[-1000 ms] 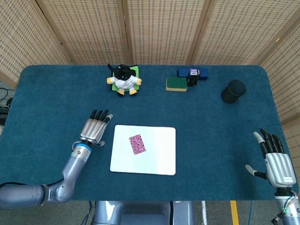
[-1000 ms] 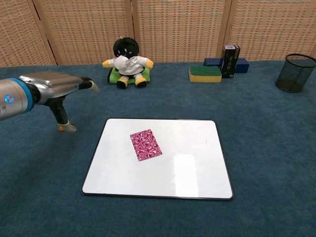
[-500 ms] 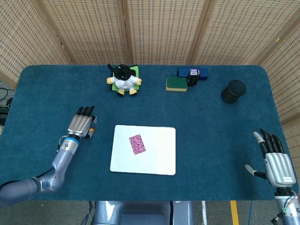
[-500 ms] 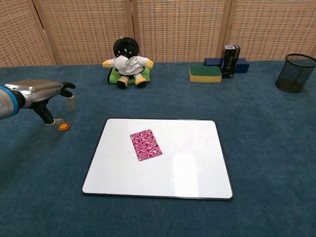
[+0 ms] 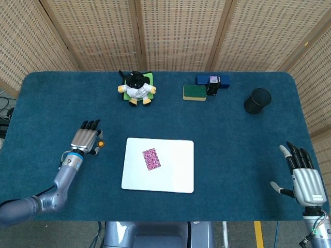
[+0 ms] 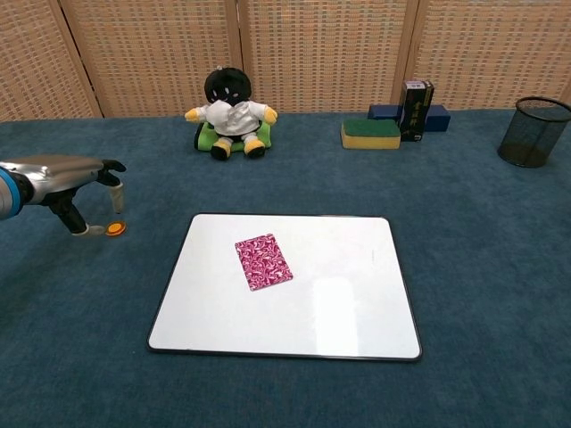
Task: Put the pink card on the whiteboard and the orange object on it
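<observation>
The pink patterned card [image 5: 151, 158] [image 6: 263, 261] lies flat on the left half of the whiteboard [image 5: 176, 178] [image 6: 339, 303]. A small orange disc [image 5: 101, 143] [image 6: 114, 228] sits on the blue cloth just left of the board's far left corner. My left hand [image 5: 87, 138] [image 6: 62, 176] hovers over the disc's left side, the thumb low beside it and one finger reaching down above it, holding nothing. At the table's near right edge my right hand [image 5: 305, 178] is spread flat and empty; the chest view does not show it.
A plush toy [image 5: 136, 88] [image 6: 229, 111] on a green pad sits at the back. To its right are a green-and-yellow sponge [image 5: 194, 92] [image 6: 370, 134], a blue box with a black box [image 5: 212, 82] [image 6: 415, 109], and a black mesh cup [image 5: 257, 100] [image 6: 533, 131].
My left hand has drawn back leftwards from the board's edge and come down beside the orange disc, uncovering it. Card, board, disc and right hand have stayed put.
</observation>
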{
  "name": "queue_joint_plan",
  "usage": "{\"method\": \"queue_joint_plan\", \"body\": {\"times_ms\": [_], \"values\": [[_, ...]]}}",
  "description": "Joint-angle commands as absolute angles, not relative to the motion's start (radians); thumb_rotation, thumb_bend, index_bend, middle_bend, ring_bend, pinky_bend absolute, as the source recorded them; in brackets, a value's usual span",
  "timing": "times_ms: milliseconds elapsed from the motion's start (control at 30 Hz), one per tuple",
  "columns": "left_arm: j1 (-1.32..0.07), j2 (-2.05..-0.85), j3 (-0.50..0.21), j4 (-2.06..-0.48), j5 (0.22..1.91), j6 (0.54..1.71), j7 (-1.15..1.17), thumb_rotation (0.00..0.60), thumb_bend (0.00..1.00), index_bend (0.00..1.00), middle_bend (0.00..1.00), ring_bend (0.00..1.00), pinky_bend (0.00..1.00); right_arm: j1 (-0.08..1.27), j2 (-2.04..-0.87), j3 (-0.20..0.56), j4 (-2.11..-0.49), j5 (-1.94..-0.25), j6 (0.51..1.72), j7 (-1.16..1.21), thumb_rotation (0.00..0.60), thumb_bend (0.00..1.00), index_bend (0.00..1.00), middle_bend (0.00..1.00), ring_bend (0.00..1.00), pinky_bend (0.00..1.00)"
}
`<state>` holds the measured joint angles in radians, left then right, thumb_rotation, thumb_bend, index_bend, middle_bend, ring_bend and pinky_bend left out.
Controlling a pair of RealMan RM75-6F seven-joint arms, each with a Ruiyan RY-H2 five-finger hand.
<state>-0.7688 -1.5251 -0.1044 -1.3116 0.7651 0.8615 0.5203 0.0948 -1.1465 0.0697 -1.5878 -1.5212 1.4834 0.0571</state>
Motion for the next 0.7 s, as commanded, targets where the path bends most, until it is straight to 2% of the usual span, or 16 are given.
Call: {"method": "queue_joint_plan", "body": {"times_ms": [33, 700], "values": [[-0.765, -1.535, -0.102, -1.290, 0.771, 0.852, 0.506, 0.600, 0.34, 0.39, 0.00, 0.00, 0.00, 0.095, -1.146, 0.070, -1.588, -1.521, 1.484, 0.058, 0.600, 0.00, 0.00, 0.00, 0.00, 0.00], [-0.754, -1.588, -0.106, -1.190, 0.841, 0.813, 0.414, 0.600, 0.36, 0.39, 0.00, 0.00, 0.00, 0.096, -1.145, 0.070, -1.591, -1.519, 1.481, 0.060, 0.600, 0.00, 0.00, 0.00, 0.00, 0.00]]}}
